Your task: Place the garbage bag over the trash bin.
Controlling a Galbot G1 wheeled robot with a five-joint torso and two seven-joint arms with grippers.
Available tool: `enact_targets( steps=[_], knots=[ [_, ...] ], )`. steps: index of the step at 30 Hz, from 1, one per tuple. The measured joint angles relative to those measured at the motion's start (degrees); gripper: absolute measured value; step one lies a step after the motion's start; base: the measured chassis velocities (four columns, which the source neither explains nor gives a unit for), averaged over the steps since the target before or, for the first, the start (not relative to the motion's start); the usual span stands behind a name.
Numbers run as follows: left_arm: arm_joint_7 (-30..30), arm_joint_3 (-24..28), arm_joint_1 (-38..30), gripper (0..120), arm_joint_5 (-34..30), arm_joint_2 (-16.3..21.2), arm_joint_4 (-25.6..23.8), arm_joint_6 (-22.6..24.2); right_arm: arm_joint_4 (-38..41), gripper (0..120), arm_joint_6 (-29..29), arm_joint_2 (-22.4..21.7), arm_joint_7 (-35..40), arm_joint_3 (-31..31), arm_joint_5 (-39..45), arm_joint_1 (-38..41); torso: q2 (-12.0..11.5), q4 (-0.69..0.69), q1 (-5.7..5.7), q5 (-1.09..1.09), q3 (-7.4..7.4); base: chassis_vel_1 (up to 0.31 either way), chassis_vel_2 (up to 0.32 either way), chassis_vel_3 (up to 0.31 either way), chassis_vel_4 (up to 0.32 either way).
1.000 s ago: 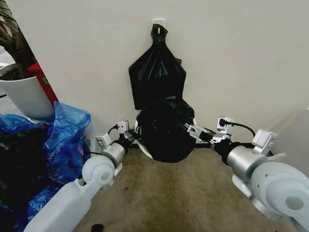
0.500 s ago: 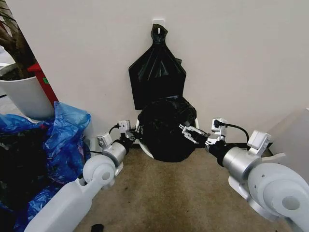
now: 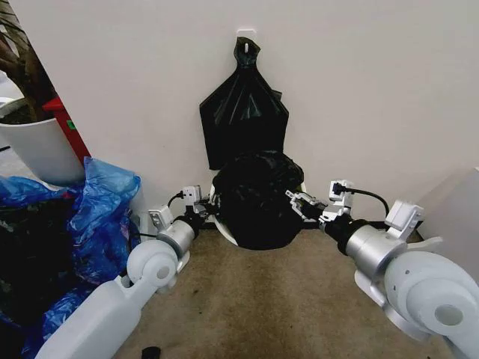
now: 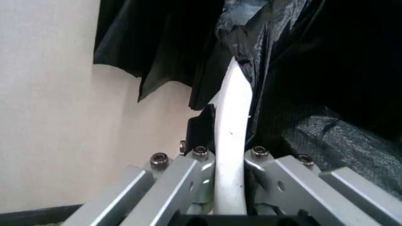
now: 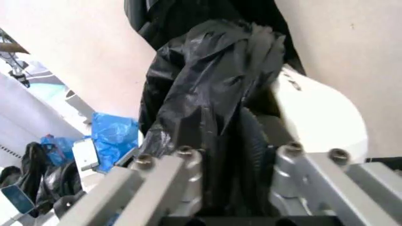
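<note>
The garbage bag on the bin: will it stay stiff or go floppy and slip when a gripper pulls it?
Probably floppy: the garbage bag hangs in loose wrinkles over the trash bin. Its glossy film looks slippery, so it may slide on the rim. It seems thin, and could likely tear between the right gripper fingers.

garbage bag: glossy black
trash bin: cream-white
hanging bags: black
heaped bags: bright blue
plant pot: white
floor: tan-brown
</note>
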Motion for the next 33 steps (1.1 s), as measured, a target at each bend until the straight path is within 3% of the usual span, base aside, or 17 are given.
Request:
enact_targets(
  steps=[3, 20, 33],
  knots=[
    [0.2, -0.1, 0.1, 2, 0.1, -0.1, 0.0, 0.0, 0.0, 0, 0.3, -0.1, -0.1, -0.1, -0.1, -0.1, 0.0, 0.0, 0.0, 0.0, 0.0, 0.0, 0.0, 0.0, 0.0],
    [1.7, -0.9, 2.0, 2, 0.4, 1.2, -0.5, 0.1, 0.0, 0, 1.0, -1.8, 0.8, 3.0, -2.1, -0.1, 0.0, 0.0, 0.0, 0.0, 0.0, 0.0, 0.0, 0.0, 0.0],
    [2.0, -2.3, 3.9, 2, -5.1, 2.1, -2.1, 0.3, -0.3, 0, -5.8, -3.5, 2.1, 3.7, -4.5, -2.5, 0.0, 0.0, 0.0, -0.01, 0.0, 0.0, 0.0, 0.0, 0.0]
  ],
)
